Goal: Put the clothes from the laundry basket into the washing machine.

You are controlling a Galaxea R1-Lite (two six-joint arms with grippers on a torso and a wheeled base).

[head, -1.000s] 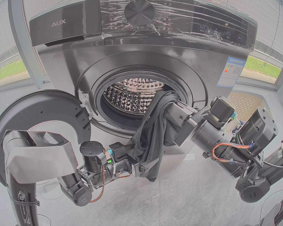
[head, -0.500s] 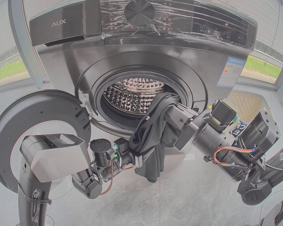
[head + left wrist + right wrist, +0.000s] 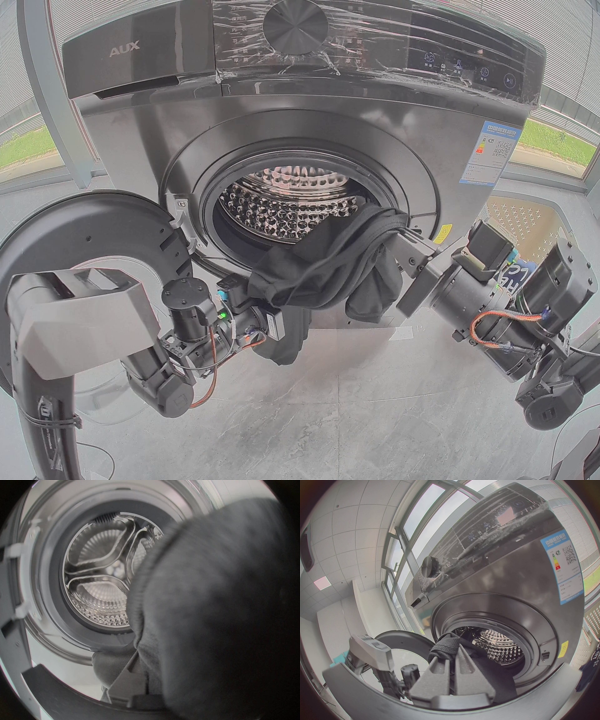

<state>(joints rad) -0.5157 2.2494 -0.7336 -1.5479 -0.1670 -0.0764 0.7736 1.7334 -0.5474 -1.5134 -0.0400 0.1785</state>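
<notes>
The head camera looked forward and down on the washing machine point(image 3: 300, 112) from above, taking in its open door point(image 3: 94, 250) at the robot's left and the floor point(image 3: 375, 406). The left wrist camera sat close behind the dark garment point(image 3: 218, 611), facing straight into the drum point(image 3: 100, 573). The right wrist camera looked up across the machine's front from low beside the opening. All 3 views shared the drum mouth and the garment.
</notes>
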